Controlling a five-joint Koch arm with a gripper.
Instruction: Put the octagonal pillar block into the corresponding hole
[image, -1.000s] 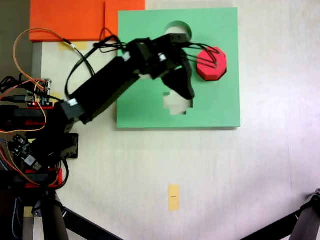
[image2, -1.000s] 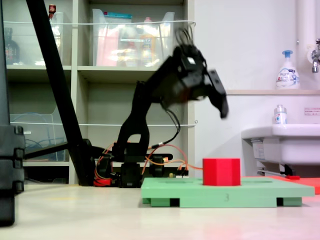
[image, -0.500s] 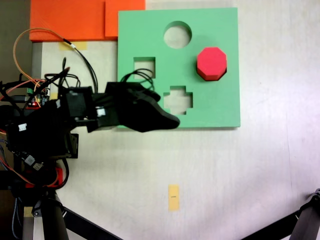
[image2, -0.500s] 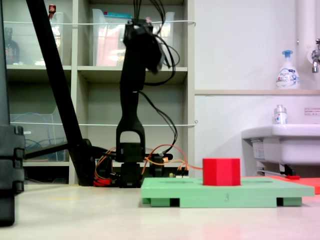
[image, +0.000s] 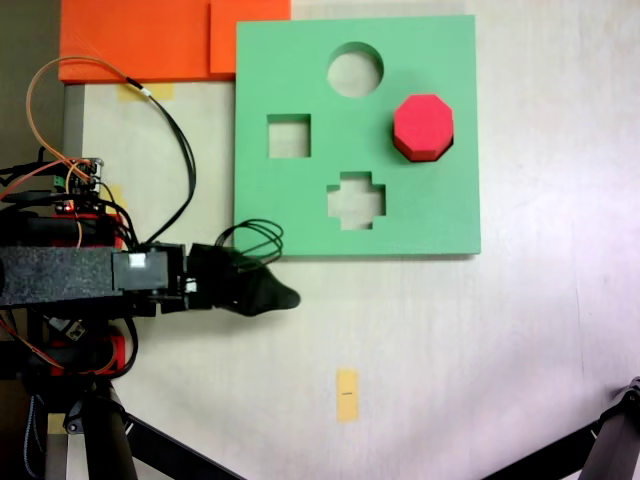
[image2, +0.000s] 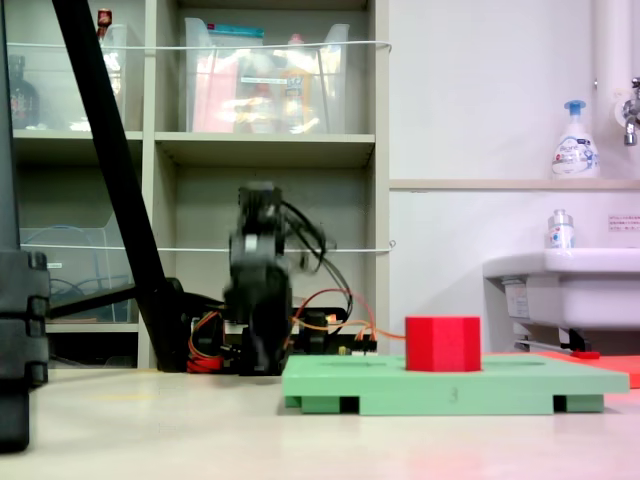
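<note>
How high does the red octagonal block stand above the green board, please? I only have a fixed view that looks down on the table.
Observer: In a fixed view from table height, the red octagonal block stands upright with its top level. Most of its height rises above the green board.
Operator: Does the board lie flat on the table?
Observer: No, it rests on short feet, with dark gaps under its front edge.
Operator: And how high is the arm?
Observer: The arm is folded low by its base, left of the board and apart from the block.
</note>
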